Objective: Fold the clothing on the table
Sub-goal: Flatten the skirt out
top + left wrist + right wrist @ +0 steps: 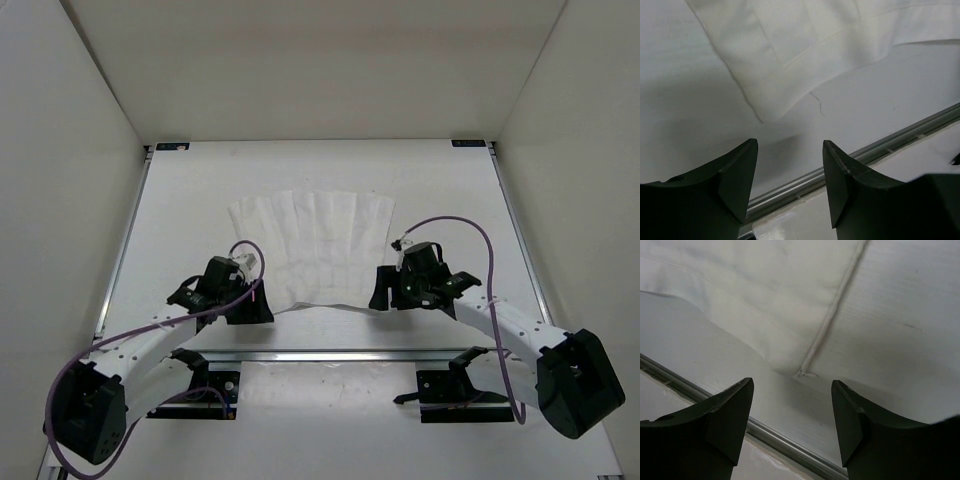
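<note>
My left fingers (735, 175) stand apart with nothing between them, and my right fingers (730, 415) stand wide, also empty. Each pair hangs low over a near corner of the cloth (310, 240). The cloth lies spread flat in the middle of the top view, fanned a little wider at its upper edge, with faint ribbed lines running up it. In the left wrist view a rounded corner sits in the centre, just beyond my tips. In the right wrist view a corded seam ends just ahead of the gap, in the lower middle of the frame. I judge I am set this way so that both lower corners can be pinched together and carried toward the upper edge for a first fold; neither corner is held yet. Whether my tips touch the fabric I cannot tell. The cloth rests on the bench (190, 200), its lower edge near the rail (330, 354) that crosses the lower part of the top view. White walls (300, 60) close in the upper, left and right sides. I can read no brand, label or writing on cloth or bench.
</note>
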Motion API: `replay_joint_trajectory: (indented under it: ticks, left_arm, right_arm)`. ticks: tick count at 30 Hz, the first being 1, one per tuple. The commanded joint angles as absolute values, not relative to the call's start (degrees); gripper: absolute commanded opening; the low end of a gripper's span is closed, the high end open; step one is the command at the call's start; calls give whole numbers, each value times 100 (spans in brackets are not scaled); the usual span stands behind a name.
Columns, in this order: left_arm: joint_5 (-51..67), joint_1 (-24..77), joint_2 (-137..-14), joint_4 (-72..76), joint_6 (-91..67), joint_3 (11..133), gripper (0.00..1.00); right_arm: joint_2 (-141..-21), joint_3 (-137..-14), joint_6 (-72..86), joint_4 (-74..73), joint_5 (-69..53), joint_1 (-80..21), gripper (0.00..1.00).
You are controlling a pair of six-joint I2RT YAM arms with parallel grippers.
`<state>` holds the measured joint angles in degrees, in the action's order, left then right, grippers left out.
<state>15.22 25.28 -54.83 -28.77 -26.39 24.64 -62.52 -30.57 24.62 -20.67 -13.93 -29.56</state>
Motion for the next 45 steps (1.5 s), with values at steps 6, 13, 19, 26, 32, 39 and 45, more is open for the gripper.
replay_joint_trajectory:
  ticks: [6, 13, 19, 26, 32, 39, 45]
  left_arm:
    - [889, 2539, -5483, -1961, -3331, 2092, 66]
    - [247, 2593, -6124, -1687, -3350, 2258, 69]
    - [26, 2742, -6714, -1644, -3243, 2373, 64]
    - [9, 2559, -7266, -1389, -3034, 3232, 0]
    - [-446, 2144, -8823, -2890, -2075, 7572, 0]
    - [-519, 2197, -8140, -2902, -2109, 6835, 0]
    - [95, 2425, -7296, -2330, -2671, 4425, 0]
  right_arm:
    - [-6459, -2611, 2795, -1284, -1494, -3005, 61]
    - [-6943, -2496, 2883, -739, -1503, -3085, 56]
    - [-7443, -2627, 2716, -589, -1564, -2997, 18]
    - [-7830, -3601, 2286, -492, -1793, -2559, 0]
    - [-8982, -7763, 1355, -1940, -1602, -2135, 0]
    - [-8308, -6912, 1344, -1908, -1423, -2241, 0]
    - [-7560, -4908, 1739, -1854, -1617, -2478, 0]
